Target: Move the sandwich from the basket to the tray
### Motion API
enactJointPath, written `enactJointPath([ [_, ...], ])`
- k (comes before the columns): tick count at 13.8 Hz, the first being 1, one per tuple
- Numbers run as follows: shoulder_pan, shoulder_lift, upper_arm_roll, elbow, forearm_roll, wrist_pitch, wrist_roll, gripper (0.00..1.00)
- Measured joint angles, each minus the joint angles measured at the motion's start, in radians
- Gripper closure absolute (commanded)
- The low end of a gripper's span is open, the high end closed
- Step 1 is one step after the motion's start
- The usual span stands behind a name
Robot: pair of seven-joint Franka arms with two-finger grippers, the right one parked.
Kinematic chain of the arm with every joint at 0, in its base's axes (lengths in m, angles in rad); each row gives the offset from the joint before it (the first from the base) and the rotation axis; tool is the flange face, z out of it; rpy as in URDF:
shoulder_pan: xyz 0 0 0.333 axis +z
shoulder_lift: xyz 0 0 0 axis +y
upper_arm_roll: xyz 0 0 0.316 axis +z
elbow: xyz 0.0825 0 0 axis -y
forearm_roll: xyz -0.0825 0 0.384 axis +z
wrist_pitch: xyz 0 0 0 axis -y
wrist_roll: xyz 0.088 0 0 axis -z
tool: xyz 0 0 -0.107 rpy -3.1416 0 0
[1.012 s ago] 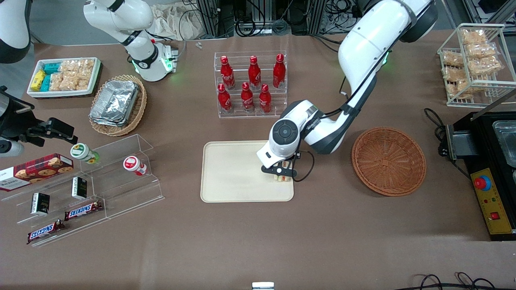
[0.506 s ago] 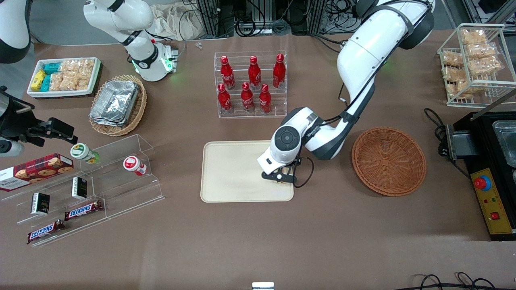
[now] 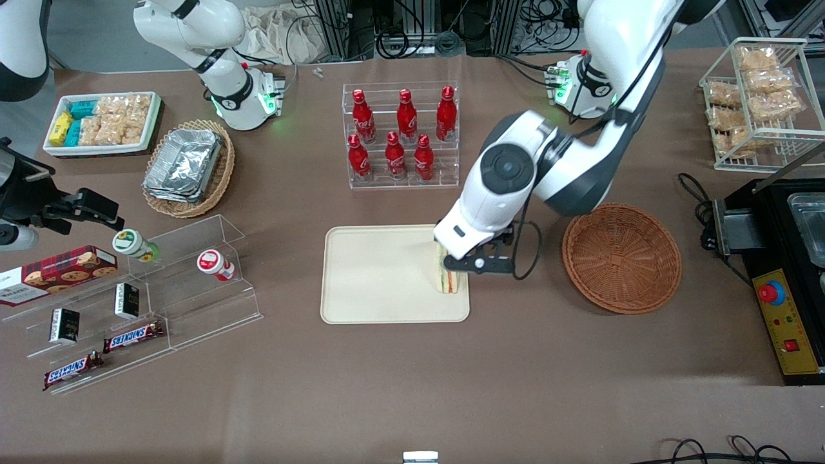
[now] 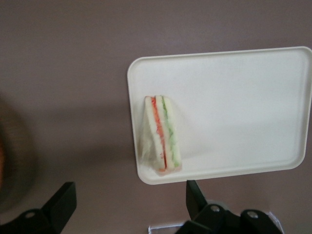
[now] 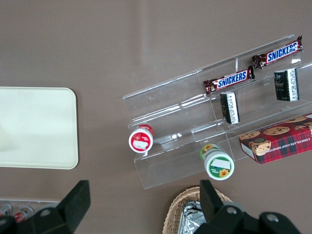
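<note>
Since earlier frame: gripper (image 3: 480,263) has risen off sandwich (image 3: 447,278) | fingers spread wide, holding nothing | sandwich rests on tray (image 3: 374,277), at the edge nearest the basket (image 3: 621,258).

The sandwich (image 3: 448,278) (image 4: 162,135) is seen on the tray (image 3: 380,277) (image 4: 234,102). It is a triangular wedge of pale bread, with an orange-red layer and a green layer shown at its cut face, and a clear film is seen on one side of it. It is laid close to the tray's short edge nearest the basket (image 3: 621,258), about midway along that edge, and it is inside the rim. The tray is flat, cream-beige, rectangular, with rounded corners and a low rim. The basket is round, shallow, of reddish-brown wicker, and it is placed beside the tray, apart from it, toward the working arm's end of the table. Nothing is held in it.

The gripper (image 3: 480,263) (image 4: 126,209) is raised above the tray's edge, just beside the sandwich, and its fingers are spread apart with nothing between them.
</note>
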Motion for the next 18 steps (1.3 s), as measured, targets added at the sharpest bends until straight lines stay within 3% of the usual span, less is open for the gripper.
enactJointPath([
  [10, 0.328, -0.259, 0.029, -0.009, -0.025, -0.387, 0.351, 0.00],
  [15, 0.343, -0.412, 0.242, -0.044, -0.037, -0.443, 0.621, 0.00],
  [18, 0.328, -0.483, 0.277, -0.088, -0.039, -0.435, 0.630, 0.00],
])
